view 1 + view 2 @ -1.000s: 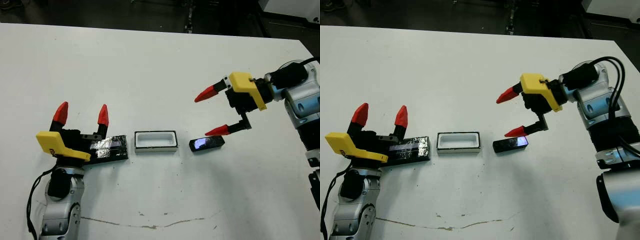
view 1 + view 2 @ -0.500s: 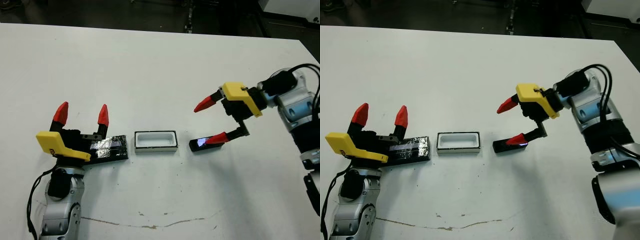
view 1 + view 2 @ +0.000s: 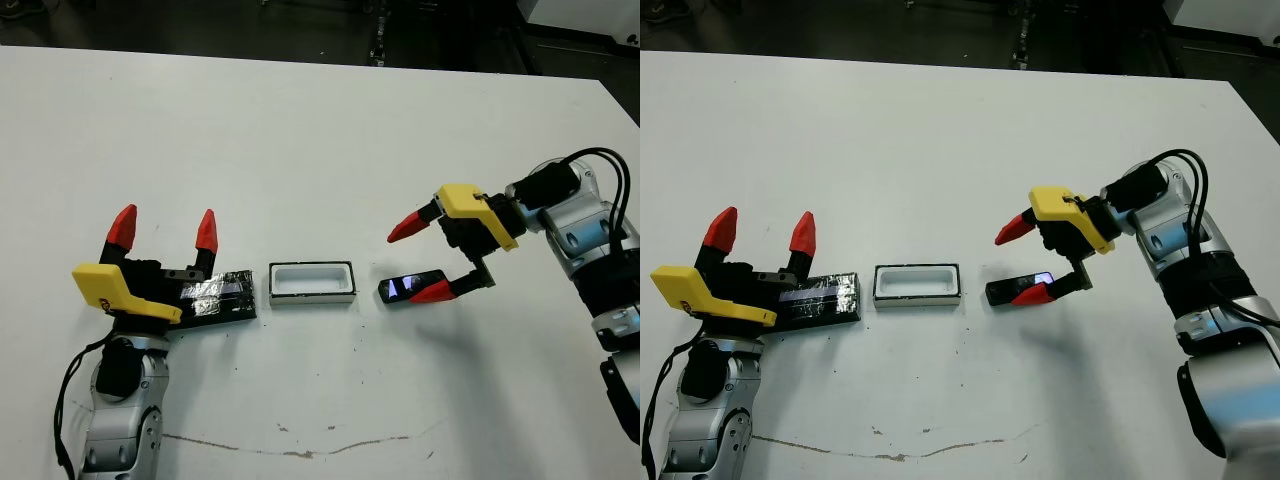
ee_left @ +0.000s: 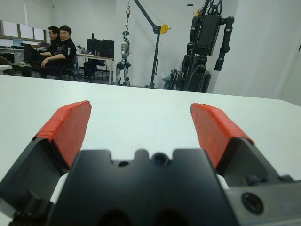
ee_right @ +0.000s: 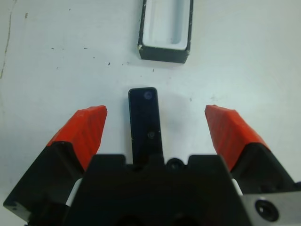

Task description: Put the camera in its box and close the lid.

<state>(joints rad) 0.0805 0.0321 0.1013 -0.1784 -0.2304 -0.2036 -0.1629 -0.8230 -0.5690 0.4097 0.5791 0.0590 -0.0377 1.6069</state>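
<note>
three task items are laid in a row on the white table (image 3: 320, 130): lid (image 3: 218, 297) at the robot's left, box (image 3: 312, 282) in the middle, camera (image 3: 410, 287) to the right, just beside the box but apart from it. box is seen open, nothing in it. camera lies flat, glossy face up, long axis roughly in line with the box.

right gripper (image 3: 418, 259) is held over the camera's right end, fingers spread wide; in the right wrist view the camera (image 5: 145, 123) sits between the two red tips with clear table on both sides, untouched. nothing is gripped.

left gripper (image 3: 163, 229) is parked above the lid's left part, fingers wide, empty; whether its body rests on the lid cannot be told.

step judged: closing in for the pick, not yet begun.

risks noted:
- camera is slim and low; if the tips close too high, it may be pushed rather than pinched.
- glossy face could slip in the grip.
- a grip at one end only may let it tilt and catch the box rim.
</note>
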